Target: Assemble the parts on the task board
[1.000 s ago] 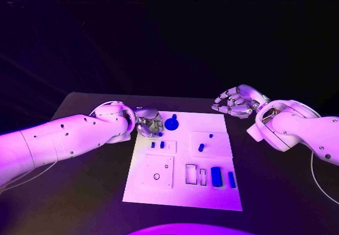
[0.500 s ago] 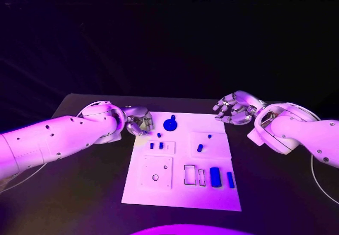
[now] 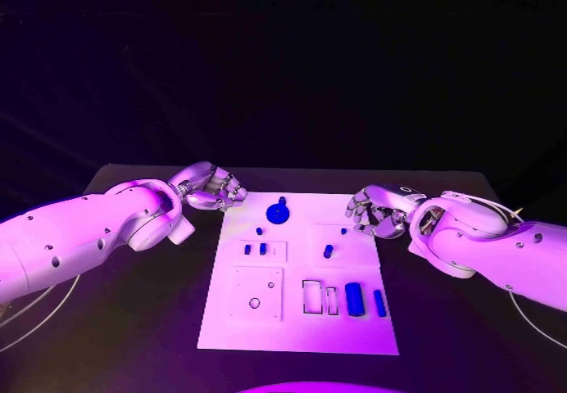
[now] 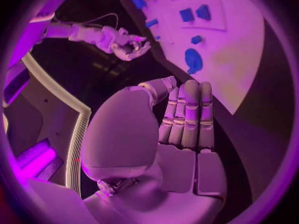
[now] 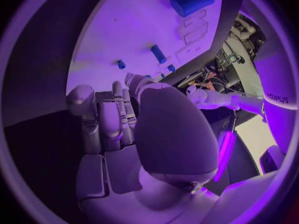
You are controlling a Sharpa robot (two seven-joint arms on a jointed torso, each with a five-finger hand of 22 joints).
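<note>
A flat black table with a matte top spreads across the lower part of the head view, its far edge running straight from side to side. A thin pale cable lies in a loose curve on it near its left edge.

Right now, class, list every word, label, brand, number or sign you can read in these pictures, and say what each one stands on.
"sharpa": reads sideways on the white casing at the rim of the right wrist view.
The task board bears outlined recesses but no readable letters or numbers.
The blue parts carry no visible marking.
The left hand and the right hand show no readable text.
</note>
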